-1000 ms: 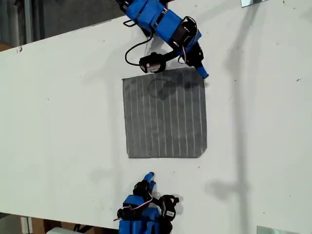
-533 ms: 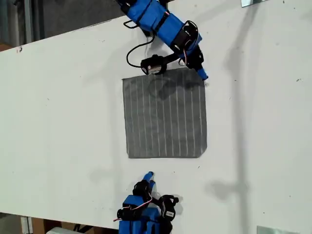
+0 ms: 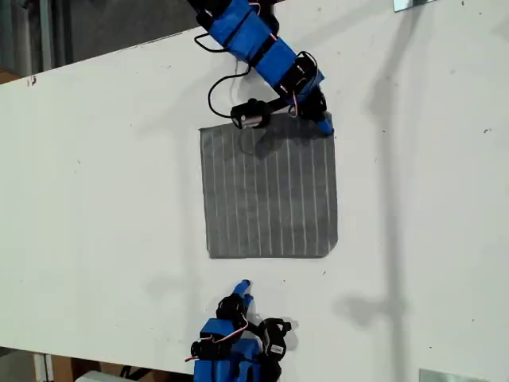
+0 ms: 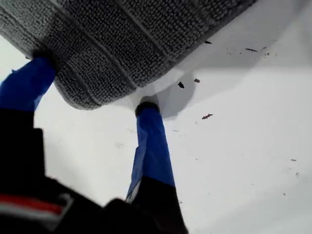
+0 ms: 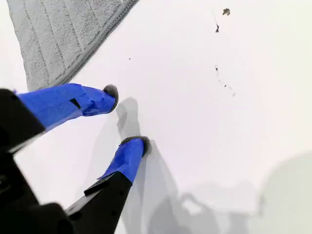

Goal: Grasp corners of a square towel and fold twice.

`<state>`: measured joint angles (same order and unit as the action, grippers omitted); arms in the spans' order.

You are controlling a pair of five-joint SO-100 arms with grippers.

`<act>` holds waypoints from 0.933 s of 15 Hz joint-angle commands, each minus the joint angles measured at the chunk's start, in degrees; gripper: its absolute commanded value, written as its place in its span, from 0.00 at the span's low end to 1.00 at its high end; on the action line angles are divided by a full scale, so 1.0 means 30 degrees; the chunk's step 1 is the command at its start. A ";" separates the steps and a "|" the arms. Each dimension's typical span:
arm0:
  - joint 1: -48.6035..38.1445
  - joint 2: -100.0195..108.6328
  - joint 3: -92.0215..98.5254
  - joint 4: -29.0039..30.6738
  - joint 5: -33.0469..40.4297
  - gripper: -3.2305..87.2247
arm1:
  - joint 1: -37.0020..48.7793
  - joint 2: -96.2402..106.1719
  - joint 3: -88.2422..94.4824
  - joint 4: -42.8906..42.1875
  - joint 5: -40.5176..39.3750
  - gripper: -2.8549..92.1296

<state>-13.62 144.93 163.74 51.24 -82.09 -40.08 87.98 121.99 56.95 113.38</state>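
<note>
The grey striped towel lies flat and square on the white table. My first gripper reaches in from the exterior view's top, at the towel's top right corner. In the first wrist view my first gripper is open. One blue finger is at the towel edge, the other fingertip on the table beside the rounded corner. My second gripper rests open near the exterior view's bottom edge, short of the towel. Its jaws hold nothing, and the towel lies ahead.
A black cable loops beside the first arm above the towel. Metal plates show at the exterior view's top right and bottom right. The table's far edge runs diagonally at the exterior view's top left.
The first arm has swung slightly, bringing its gripper tip down and a little left onto the towel's top right corner. The second arm and the towel have not moved.
</note>
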 commanded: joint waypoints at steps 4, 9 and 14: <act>-0.0088 0.0234 -0.0029 -0.0322 0.0029 0.22 | 0.1025 -0.0410 0.0645 -0.3018 -0.1113 0.08; 0.0088 0.0352 0.0000 -0.0264 -0.0088 0.22 | 0.1904 -0.3604 -0.4277 0.0059 -0.3018 0.03; 0.2988 -0.0879 -0.0791 -0.0703 -0.1934 0.22 | 0.2637 -0.8965 -1.3799 0.6035 -0.6123 0.03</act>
<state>-6.68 143.26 164.09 50.27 -86.31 -33.84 64.25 88.77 71.54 97.82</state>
